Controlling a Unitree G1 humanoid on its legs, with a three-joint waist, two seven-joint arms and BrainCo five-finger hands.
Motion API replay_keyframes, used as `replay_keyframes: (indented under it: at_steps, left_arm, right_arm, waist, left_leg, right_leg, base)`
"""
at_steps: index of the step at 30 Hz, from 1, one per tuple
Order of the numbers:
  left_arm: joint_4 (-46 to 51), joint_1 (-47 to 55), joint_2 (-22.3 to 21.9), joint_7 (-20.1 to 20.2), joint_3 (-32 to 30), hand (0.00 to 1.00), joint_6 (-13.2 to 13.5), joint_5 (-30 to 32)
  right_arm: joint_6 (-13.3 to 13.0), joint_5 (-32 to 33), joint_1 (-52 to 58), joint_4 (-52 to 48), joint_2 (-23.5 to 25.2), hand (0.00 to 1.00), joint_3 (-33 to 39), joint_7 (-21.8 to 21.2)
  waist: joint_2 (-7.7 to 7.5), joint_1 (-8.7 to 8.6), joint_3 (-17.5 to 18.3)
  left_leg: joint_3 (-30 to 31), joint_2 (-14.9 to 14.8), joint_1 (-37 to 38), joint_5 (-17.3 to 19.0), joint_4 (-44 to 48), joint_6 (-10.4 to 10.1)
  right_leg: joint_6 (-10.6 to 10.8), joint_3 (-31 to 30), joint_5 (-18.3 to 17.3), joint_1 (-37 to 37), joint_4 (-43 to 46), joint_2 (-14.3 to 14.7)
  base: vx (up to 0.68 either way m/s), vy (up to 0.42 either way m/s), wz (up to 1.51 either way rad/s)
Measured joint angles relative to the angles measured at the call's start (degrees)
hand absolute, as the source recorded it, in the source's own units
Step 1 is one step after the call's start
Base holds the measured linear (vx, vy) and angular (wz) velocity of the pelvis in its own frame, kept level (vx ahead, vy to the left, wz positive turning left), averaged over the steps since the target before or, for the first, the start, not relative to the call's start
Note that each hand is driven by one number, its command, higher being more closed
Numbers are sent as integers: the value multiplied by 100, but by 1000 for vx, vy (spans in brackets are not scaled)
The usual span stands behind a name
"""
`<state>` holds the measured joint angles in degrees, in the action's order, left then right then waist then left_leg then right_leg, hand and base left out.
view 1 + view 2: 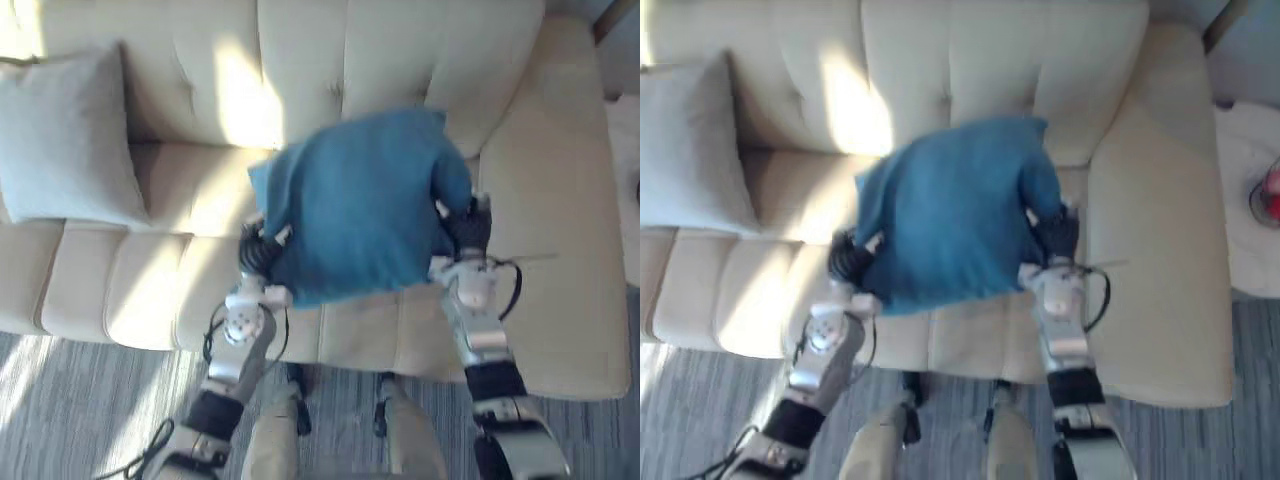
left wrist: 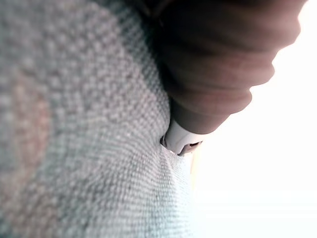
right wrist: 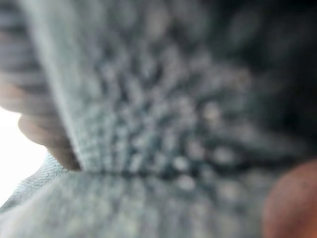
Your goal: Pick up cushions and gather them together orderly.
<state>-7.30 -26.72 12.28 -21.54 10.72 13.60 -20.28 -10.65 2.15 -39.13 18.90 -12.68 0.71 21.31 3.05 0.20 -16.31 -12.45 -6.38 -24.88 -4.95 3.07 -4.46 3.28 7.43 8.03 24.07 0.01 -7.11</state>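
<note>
Blue cushion (image 1: 360,205) is held up between the left hand (image 1: 256,252) and right hand (image 1: 467,228), both closed on it.

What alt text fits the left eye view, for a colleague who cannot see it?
A square blue fabric cushion is held above the seat of the cream sofa, the robot's left hand at its left edge and right hand at its right edge. A pale grey square cushion leans on the backrest at the far left.

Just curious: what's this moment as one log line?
left hand, right hand at sides of blue cushion over sofa | grey cushion on sofa's left end
</note>
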Motion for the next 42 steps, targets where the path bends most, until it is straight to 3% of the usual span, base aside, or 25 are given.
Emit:
replay_keyframes:
  at_steps: [6, 10, 11, 15, 18, 22, 30, 37, 42]
  left_arm:
    - [-882, -2554, 490, -738, -480, 100, 330, 8]
    - [-1794, -3811, 800, -859, -556, 100, 512, 10]
    - [-2094, -4160, 905, -854, -522, 0, 514, 9]
    - [-3102, -5002, 1083, -808, -420, 0, 507, 74]
    - [-3801, -5404, 1118, -676, -253, 0, 359, 233]
    - [-4171, -5460, 1018, -545, -392, 0, 166, 273]
    - [-4052, -5279, 527, -420, -935, 0, 205, 238]
    - [-3837, -5044, 506, -285, -1136, 0, 231, 222]
    - [-3587, -4476, 742, -168, -1534, 0, 225, 88]
  right_arm:
    - [-21, -224, -2694, 919, -358, 100, -85, 614]
    - [-53, -219, -3688, 1607, -474, 100, -68, 778]
    - [-53, -214, -3907, 1821, -482, 0, -36, 808]
    - [-46, -197, -4310, 2640, -472, 0, 224, 889]
    - [5, 45, -4546, 3192, -467, 0, 489, 887]
    - [63, 369, -4638, 3232, -474, 0, 602, 819]
    - [189, 569, -4182, 2861, -511, 0, 571, 631]
    - [208, 498, -3622, 2643, -597, 0, 555, 431]
    - [210, 469, -2907, 1722, -819, 0, 593, 337]
  waist:
    - [21, 48, -448]
    - [44, 21, -674]
    - [43, 14, -785]
    - [49, -38, -961]
    - [28, -64, -1025]
    - [20, -82, -1182]
    - [10, -46, -1198]
    - [4, -35, -1200]
    - [-2, -17, -1197]
  left_leg:
    - [36, 34, -634, -298, -98, 48]
    - [116, 73, -913, -514, -299, 74]
    - [121, 84, -991, -539, -301, 88]
    - [131, 174, -1243, -834, -702, 136]
    - [117, 206, -1528, -1013, -890, 173]
    - [113, 206, -1872, -1110, -890, 184]
    - [18, 151, -2063, -1146, -891, 169]
    - [18, 59, -2108, -1191, -890, 111]
    - [48, -16, -2003, -1198, -800, 97]
  right_leg:
    - [-33, 18, 229, 645, -34, -17]
    - [-34, 113, 298, 982, -18, -47]
    - [-31, 132, 324, 1059, -21, -70]
    - [-4, 137, 491, 1443, -145, -99]
    - [5, 127, 741, 1698, -399, -112]
    - [-5, 113, 863, 2020, -446, -110]
    - [-6, -20, 871, 2324, -326, -71]
    - [-23, -9, 790, 2427, -117, -3]
    - [-74, 8, 557, 2477, 322, 17]
  base:
    - [-58, 12, 3]
    - [-32, 12, 9]
    - [-36, 19, 5]
    - [-21, 16, 1]
    - [-3, 59, 0]
    - [-2, 78, 0]
    - [9, 63, -5]
    - [6, 58, -1]
    - [-5, 36, 1]
